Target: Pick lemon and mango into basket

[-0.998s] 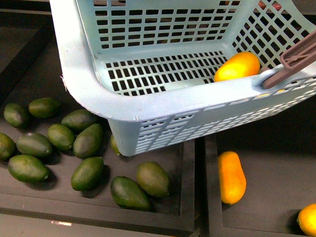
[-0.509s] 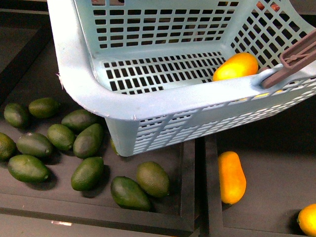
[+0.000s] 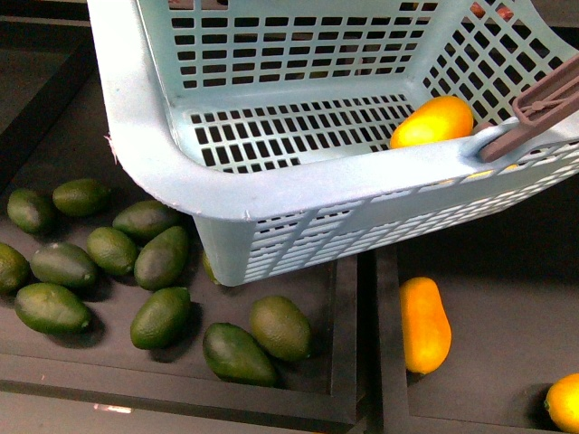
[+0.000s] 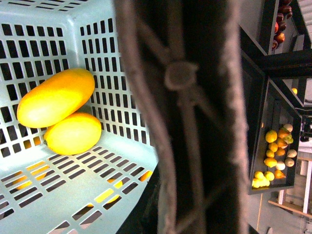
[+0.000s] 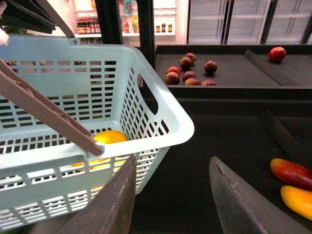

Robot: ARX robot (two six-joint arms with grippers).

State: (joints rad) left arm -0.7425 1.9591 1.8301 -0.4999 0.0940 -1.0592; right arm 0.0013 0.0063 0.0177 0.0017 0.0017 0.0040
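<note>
Orange-yellow mango [image 4: 56, 97] lies slantwise atop the lemon [image 4: 73, 133] in my basket's [image 3: 271, 194] corner. My right hand [image 5: 170, 200] gapes empty; my left holds the basket's handle.

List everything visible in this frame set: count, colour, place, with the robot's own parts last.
basket: one, pale blue-green, raised over the dark trays, brownish handle.
mango: one, orange-yellow, inside the basket, resting on the lemon.
lemon: one, orange-yellow, on the basket floor in the corner.
green fruits: about a dozen, dark green, in the left tray.
loose orange-yellow fruits: two, right tray; the second is cut by the frame corner.
red apples: several, on a far shelf.
right tool: open, empty, beside the basket.
left tool: closed on the basket's handle.
</note>
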